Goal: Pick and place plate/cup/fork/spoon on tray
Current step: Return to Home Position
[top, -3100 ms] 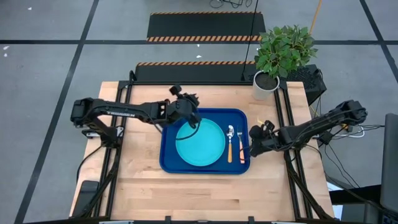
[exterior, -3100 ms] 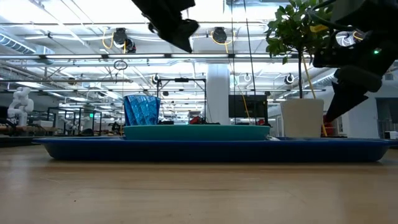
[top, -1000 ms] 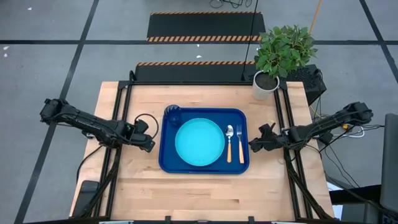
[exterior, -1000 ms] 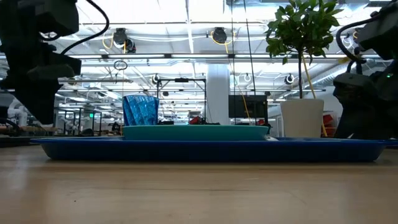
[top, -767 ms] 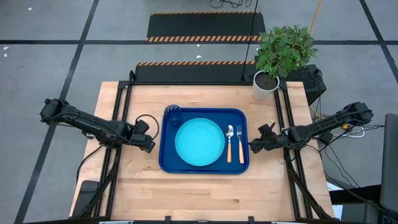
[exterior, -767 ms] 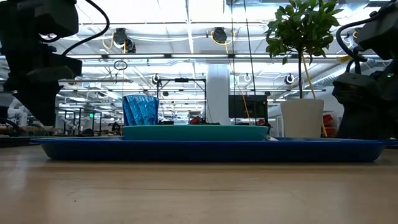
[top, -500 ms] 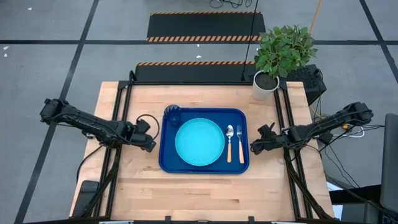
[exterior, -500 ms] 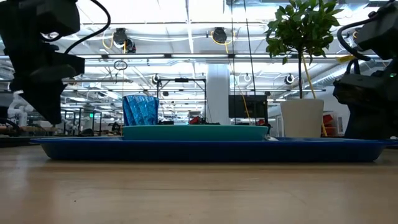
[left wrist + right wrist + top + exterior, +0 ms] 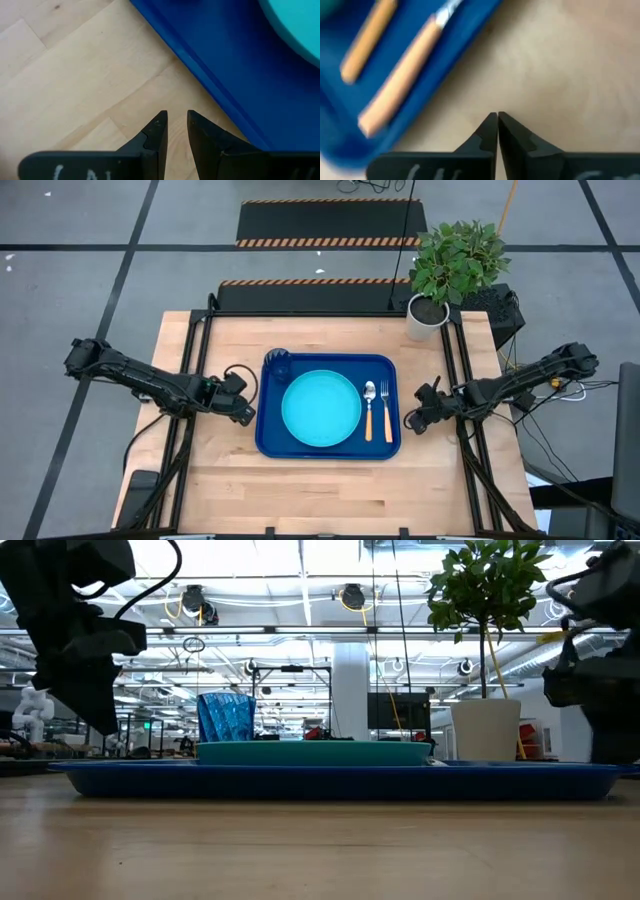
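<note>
Since a second ago my right gripper's fingers have stayed together on nothing, and both arms have barely shifted otherwise, so honestly everything looks placed already.

Going left to right: my left gripper (image 9: 243, 416) sits low over the bench (image 9: 200, 490), just off the left edge of the tray (image 9: 268, 442), fingers (image 9: 202, 135) a narrow gap apart and holding nothing. On the tray, the cup (image 9: 279, 362) stands in the far-left corner, the plate (image 9: 321, 408) fills the middle, then the spoon (image 9: 369, 409) and the fork (image 9: 386, 410) lie side by side near the right rim. My right gripper (image 9: 412, 421) is just past that right edge, over bare wood, closed and empty.

To wrap this up well, I'd say pull both arms straight back and up, away from the tray rim, so nothing nudges it or rattles the cutlery. Left side especially, it's really close to the rim.
</note>
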You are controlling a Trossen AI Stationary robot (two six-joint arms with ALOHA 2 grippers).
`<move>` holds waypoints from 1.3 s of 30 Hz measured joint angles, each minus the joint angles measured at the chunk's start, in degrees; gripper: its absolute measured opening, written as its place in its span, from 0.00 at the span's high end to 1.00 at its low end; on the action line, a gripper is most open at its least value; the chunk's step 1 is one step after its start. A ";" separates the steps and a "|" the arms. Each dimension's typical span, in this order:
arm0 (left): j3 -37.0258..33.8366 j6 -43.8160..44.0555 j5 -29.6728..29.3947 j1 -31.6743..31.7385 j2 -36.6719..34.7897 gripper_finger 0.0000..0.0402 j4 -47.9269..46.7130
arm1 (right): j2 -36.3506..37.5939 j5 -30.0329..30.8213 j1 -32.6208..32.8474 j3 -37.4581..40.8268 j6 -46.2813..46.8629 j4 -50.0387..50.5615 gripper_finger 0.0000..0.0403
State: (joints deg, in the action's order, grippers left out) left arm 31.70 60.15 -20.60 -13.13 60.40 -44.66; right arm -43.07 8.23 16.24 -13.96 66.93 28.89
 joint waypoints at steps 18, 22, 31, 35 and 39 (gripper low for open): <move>0.00 6.39 0.97 1.08 0.35 0.82 1.89 | -3.37 1.98 -0.78 -7.02 6.66 1.79 0.81; 0.00 5.28 0.03 2.17 0.35 0.82 1.96 | -4.49 1.92 -2.05 -7.03 8.82 -1.74 0.69; 0.00 0.40 -2.41 3.50 0.35 0.82 2.08 | -10.54 0.93 -4.70 -7.08 9.93 -6.30 0.64; 0.00 -0.02 -2.43 3.48 0.35 0.82 2.12 | -13.07 0.42 -5.18 -7.23 10.03 -7.04 0.66; 0.00 -0.03 -2.45 3.48 0.35 0.82 2.10 | -14.13 0.42 -5.19 -7.21 9.95 -7.96 0.66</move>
State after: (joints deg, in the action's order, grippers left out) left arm 31.70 60.12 -23.05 -9.65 60.75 -42.57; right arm -57.20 8.65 11.05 -21.17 76.88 20.93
